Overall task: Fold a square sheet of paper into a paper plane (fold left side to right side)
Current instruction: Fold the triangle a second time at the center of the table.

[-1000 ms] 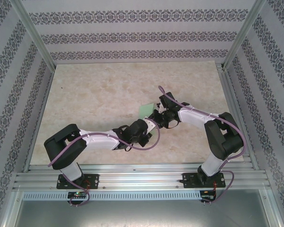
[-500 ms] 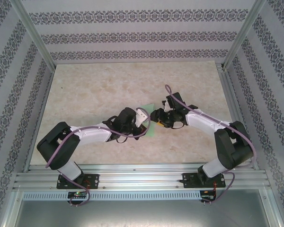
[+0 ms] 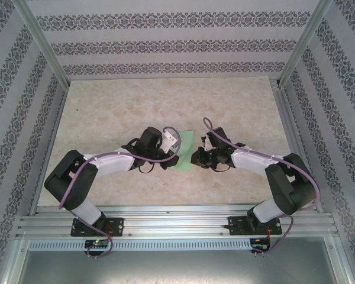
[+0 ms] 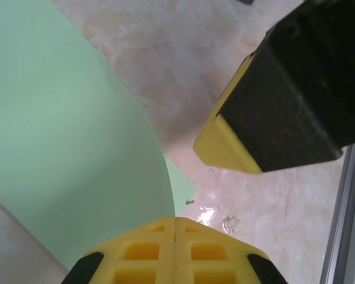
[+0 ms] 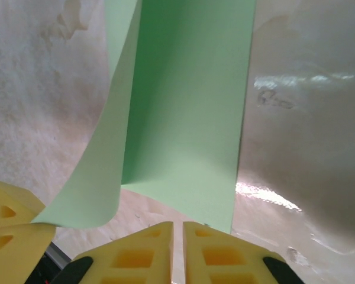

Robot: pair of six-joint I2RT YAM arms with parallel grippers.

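The square sheet of paper lies near the middle of the worktop, a little toward 6 o'clock, with one flap lifted and curling over. The left pincer, at the sheet's 8 o'clock, is clenched on that flap's corner. The right pincer, at its 3 o'clock, has its pads drawn almost together right at the lower layer's edge. They do not nip the paper yet.

The main risk is a crooked crease. The flap is bowed, not taut, so laying it over may leave the edges unmatched. If the lower layer is not truly pinned, a pull toward 3 o'clock would drag the whole sheet (it is thin, and the stone-look surface seems slick). The two pincers sit just beside each other, so a sweep across could make them collide or crumple the flap between them.

Room is generous. Bare worktop lies open toward 12, 9 and 3 o'clock, and the patterned walls are well apart. The tightest side is 6 o'clock, where the metal rail carries the arm bases.
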